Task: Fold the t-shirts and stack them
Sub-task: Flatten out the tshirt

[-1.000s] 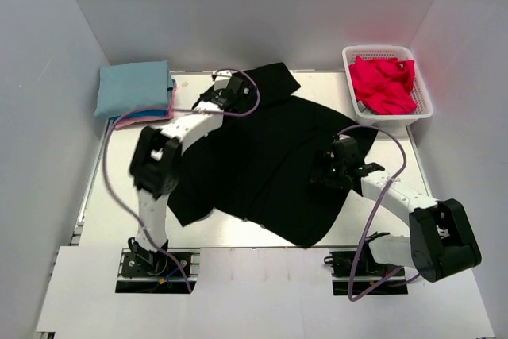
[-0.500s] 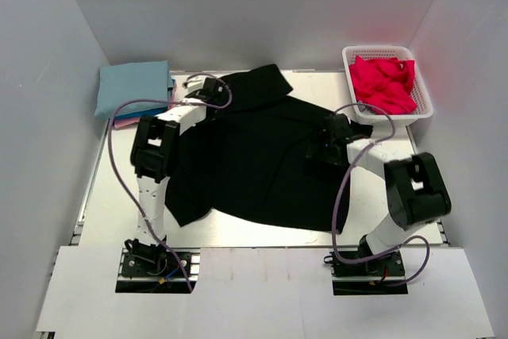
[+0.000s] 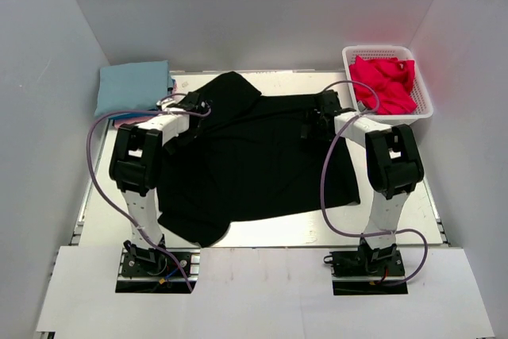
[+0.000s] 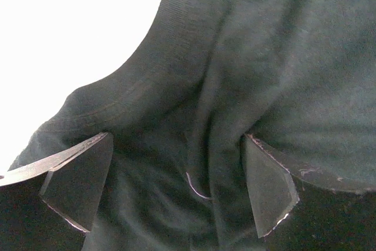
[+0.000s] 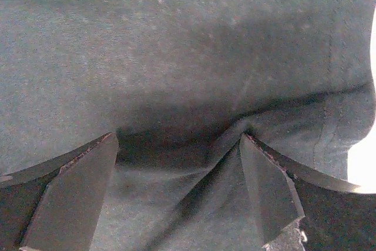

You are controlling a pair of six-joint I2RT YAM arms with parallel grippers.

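Observation:
A large black t-shirt (image 3: 254, 168) lies spread over the middle of the table, with one sleeve bunched at the far left (image 3: 230, 89). My left gripper (image 3: 202, 109) is down on its far left part, open, with wrinkled black cloth (image 4: 194, 116) between its fingers (image 4: 79, 186). Over at the shirt's far right edge, my right gripper (image 3: 315, 119) also stands open, and a ridge of cloth (image 5: 194, 121) rises between its fingers (image 5: 267, 192). A folded light blue t-shirt (image 3: 133, 87) tops a stack at the far left, with pink (image 3: 121, 122) under it. A red t-shirt (image 3: 385, 85) fills the basket.
The white lattice basket (image 3: 423, 94) stands at the far right corner. The side walls run close to the table on the left and right. Bare table (image 3: 262, 232) shows between the shirt's near hem and the arm bases, and a strip shows along the right side (image 3: 397, 212).
The left gripper has moved to the left, and the right one toward the far edge of the table. The black t-shirt's near right corner has drawn back from the front edge.

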